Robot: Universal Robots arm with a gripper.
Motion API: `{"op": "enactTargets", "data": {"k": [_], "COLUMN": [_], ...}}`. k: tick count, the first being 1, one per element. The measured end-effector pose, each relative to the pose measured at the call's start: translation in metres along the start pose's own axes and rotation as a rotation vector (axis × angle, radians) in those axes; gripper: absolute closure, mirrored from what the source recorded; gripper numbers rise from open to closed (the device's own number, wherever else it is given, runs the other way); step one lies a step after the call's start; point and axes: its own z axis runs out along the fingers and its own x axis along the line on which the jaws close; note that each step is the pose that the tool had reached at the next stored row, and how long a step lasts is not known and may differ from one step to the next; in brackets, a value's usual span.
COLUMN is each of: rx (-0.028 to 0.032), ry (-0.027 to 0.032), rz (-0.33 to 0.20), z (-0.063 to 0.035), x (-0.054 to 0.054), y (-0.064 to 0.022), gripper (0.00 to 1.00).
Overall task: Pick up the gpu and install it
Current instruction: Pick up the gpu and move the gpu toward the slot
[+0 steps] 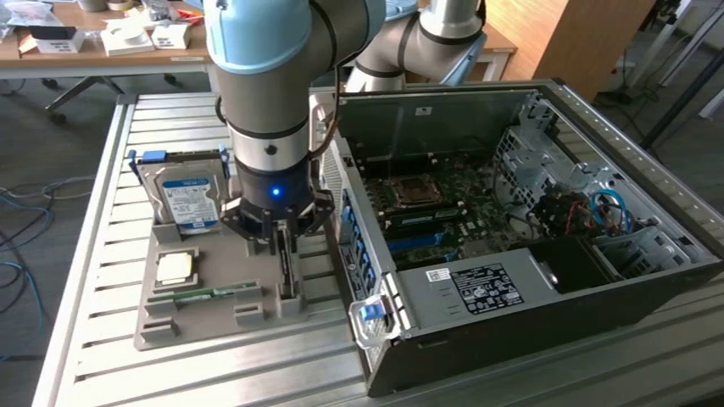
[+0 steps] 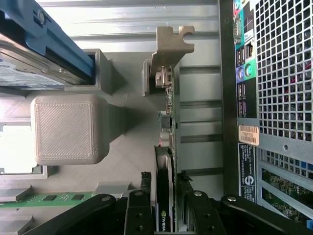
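Here the hand [image 2: 164,182] straddles the upright gpu [image 2: 167,122], slightly spread and not yet pinching it.

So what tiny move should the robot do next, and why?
Probably, once gripped, a slow straight lift: the end effector sits astride the gpu, which stands on edge in the grey holder, so sideways pulls could jam it.
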Motion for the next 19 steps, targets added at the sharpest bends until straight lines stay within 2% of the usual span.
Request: {"op": "enactTargets", "data": {"k": [19], "rx": [-0.0001], "ry": [0.0001], "rz": [0.000], "z": [0.0031], "x": [-0.0004], "y": [-0.0007], "gripper": [0.65]}}
